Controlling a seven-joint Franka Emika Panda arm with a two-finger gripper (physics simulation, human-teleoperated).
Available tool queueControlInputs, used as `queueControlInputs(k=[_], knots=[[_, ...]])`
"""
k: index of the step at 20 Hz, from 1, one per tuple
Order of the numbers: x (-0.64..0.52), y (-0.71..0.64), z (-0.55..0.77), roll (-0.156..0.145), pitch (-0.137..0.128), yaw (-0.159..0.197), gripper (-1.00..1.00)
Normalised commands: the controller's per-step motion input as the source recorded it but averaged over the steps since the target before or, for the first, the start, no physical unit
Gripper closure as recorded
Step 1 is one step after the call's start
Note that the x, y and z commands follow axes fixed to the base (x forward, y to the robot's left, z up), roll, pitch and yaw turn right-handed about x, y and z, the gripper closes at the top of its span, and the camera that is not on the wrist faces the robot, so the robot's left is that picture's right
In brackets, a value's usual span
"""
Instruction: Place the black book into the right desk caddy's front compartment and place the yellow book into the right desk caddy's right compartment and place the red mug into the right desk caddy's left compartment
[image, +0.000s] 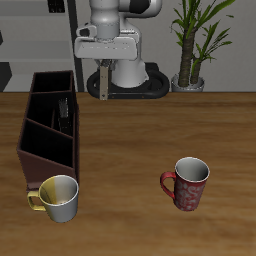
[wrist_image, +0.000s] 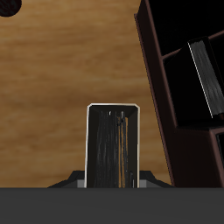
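Clamped in the gripper (image: 104, 92) above the wooden table (image: 150, 130), just to the right of the caddy: the yellow book (wrist_image: 114, 144), a thin slab with dull tan cover and dark streaked face. Standing in the middle section of the right desk caddy (image: 45, 130) (a long dark brown box with dividers): the black book (wrist_image: 206, 79). Out on the bare grain, apart from the caddy: the mottled red mug (image: 187, 184). Touching the caddy's near corner: a glossy cream mug (image: 58, 198)
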Motion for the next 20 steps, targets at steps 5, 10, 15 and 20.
queueControlInputs(k=[5, 10, 15, 20], knots=[[0.00, -0.94, 0.24, -0.028, 0.015, 0.037, 1.00], [-0.23, -0.39, 0.12, 0.061, -0.025, 0.043, 1.00], [-0.14, -0.38, 0.08, 0.023, 0.004, 0.027, 1.00], [-0.11, -0.59, 0.21, 0.033, -0.023, 0.010, 1.00]])
